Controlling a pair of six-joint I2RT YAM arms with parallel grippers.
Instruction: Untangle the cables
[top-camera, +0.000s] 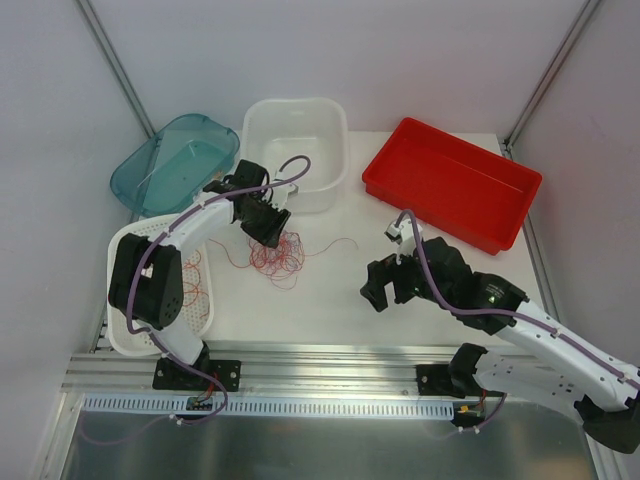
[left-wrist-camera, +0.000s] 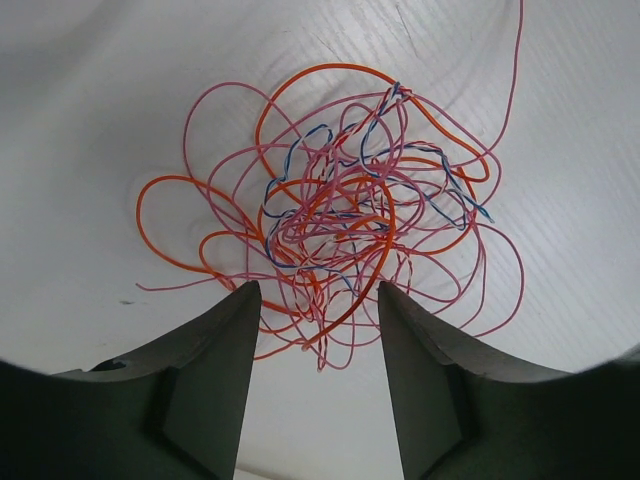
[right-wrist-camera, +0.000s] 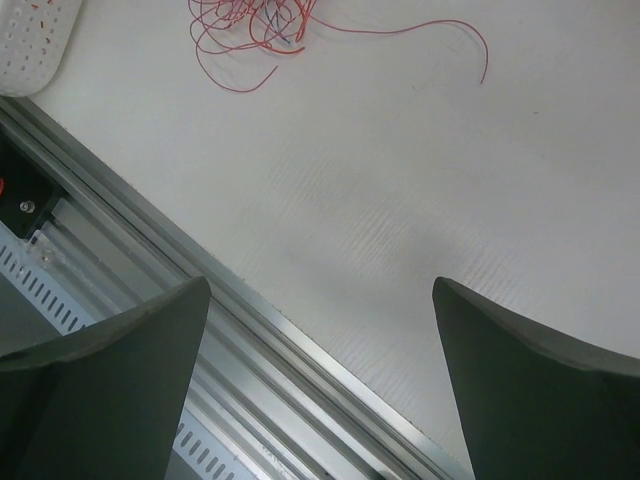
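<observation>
The cables (top-camera: 278, 256) lie as a loose tangle of red-orange, pink and blue-twisted wires on the white table, with one strand trailing right. My left gripper (top-camera: 268, 228) hangs right over the tangle's far side. In the left wrist view the cables (left-wrist-camera: 340, 215) fill the middle, and the lowest loops reach between the tips of the left gripper (left-wrist-camera: 318, 290), whose jaws stand apart and touch nothing firmly. My right gripper (top-camera: 388, 292) is wide open and holds nothing, well to the right of the tangle. In the right wrist view the right gripper (right-wrist-camera: 320, 285) hovers over the table's front edge, with the cables (right-wrist-camera: 245, 25) far off.
A white perforated basket (top-camera: 125, 335) at the left holds a few red wires (top-camera: 193, 270). At the back stand a teal container (top-camera: 175, 160), a white tub (top-camera: 295, 115) and a red tray (top-camera: 450, 180). An aluminium rail (top-camera: 320, 365) runs along the front edge.
</observation>
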